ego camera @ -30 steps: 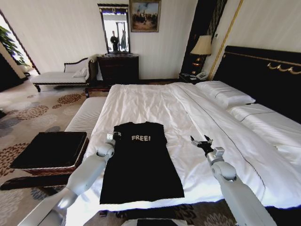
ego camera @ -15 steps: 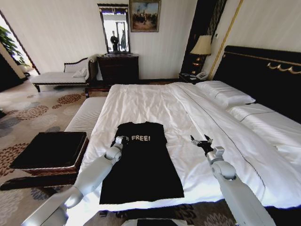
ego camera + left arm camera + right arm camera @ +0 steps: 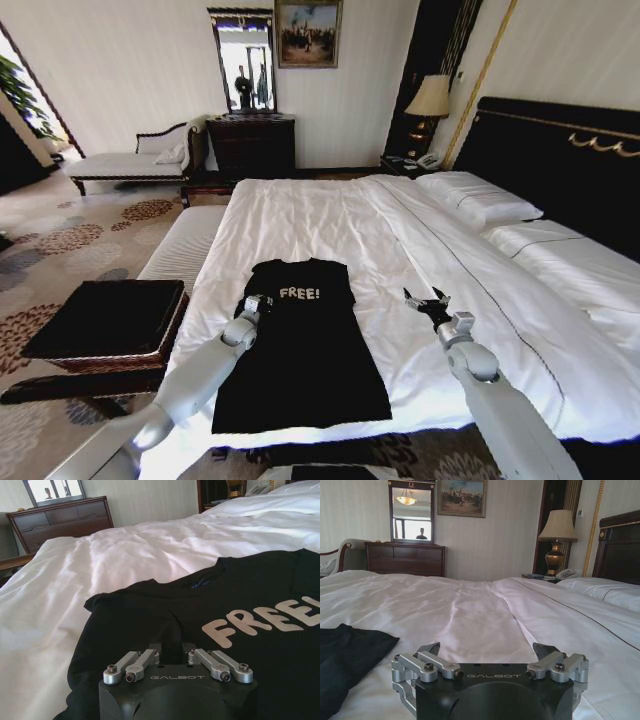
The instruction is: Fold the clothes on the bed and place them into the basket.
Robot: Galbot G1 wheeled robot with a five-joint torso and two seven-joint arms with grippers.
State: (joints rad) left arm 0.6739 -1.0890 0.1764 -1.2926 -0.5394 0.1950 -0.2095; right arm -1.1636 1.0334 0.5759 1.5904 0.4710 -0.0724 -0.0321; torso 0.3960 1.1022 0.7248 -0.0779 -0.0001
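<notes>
The black T-shirt point(image 3: 298, 340) lies flat near the foot edge of the bed point(image 3: 330, 215), toward the bed's left side, collar toward the dresser and its white "FREE!" lettering point(image 3: 299, 293) facing up. The left gripper point(image 3: 255, 301) sits over the shirt's left shoulder beside the lettering, its fingers point(image 3: 153, 654) drawn close together with only a narrow gap, touching or just above the cloth; whether they pinch it I cannot tell. The right gripper point(image 3: 424, 298) hovers with its jaws spread wide over bare duvet to the right of the shirt, and the basket point(image 3: 105, 325) stands on the bench off the bed's left edge.
</notes>
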